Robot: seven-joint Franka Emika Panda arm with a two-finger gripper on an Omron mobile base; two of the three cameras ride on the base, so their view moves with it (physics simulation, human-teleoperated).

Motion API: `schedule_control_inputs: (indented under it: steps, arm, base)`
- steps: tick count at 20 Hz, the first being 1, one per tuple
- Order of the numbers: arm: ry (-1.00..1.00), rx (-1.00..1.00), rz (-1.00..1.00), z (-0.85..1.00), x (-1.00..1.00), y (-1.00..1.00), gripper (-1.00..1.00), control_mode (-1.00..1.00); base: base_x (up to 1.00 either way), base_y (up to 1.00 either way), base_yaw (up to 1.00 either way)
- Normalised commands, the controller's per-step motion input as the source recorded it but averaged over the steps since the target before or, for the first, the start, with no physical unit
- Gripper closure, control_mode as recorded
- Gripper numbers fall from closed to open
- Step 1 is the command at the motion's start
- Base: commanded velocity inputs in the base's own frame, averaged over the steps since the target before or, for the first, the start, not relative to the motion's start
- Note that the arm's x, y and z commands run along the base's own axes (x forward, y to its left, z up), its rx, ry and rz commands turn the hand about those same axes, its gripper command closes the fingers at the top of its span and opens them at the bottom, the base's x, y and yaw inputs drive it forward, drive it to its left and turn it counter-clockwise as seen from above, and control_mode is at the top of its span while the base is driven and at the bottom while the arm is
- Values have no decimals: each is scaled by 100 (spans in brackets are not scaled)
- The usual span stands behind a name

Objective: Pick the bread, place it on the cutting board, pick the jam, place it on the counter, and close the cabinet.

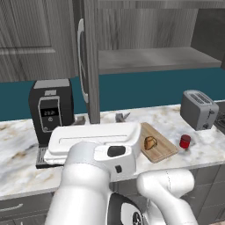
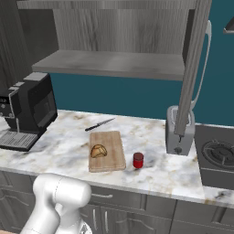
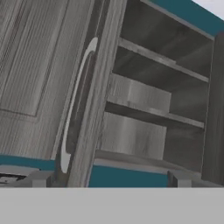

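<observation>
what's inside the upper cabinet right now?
The cabinet stands open; its visible shelves are bare in the right base and hand views. The open door hides some of the interior's left side in the left base view. The jam sits on the counter.

Rendered home kitchen: marble counter (image 2: 151,171) over grey drawers, teal back wall, dark wood-grain wall cabinet (image 2: 114,34) with doors open. Coffee machine (image 2: 28,109) at left, toaster (image 2: 179,132) and stove burner (image 2: 218,153) at right, cutting board (image 2: 108,153) and knife (image 2: 99,124) between.
</observation>
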Motion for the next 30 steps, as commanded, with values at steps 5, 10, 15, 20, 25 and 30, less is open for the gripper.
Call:
schedule_control_inputs:
  steps: [5, 10, 15, 20, 25, 30]
  arm:
    - [0, -4, -11, 0, 33, 30, -100, -100]
    - [-1, -2, -11, 0, 25, 33, -100, -100]
    - [-1, -2, -11, 0, 24, 33, -100, -100]
    - [-2, -1, -15, 0, 28, 21, -100, -100]
    - [-3, 0, -18, 0, 30, 7, -100, -100]
    - [-5, 0, -19, 0, 22, 0, -100, -100]
  base:
    - [0, 0, 0]
    - [0, 0, 0]
    - [0, 0, 0]
    - [0, 0, 0]
    - [0, 0, 0]
    - [0, 0, 0]
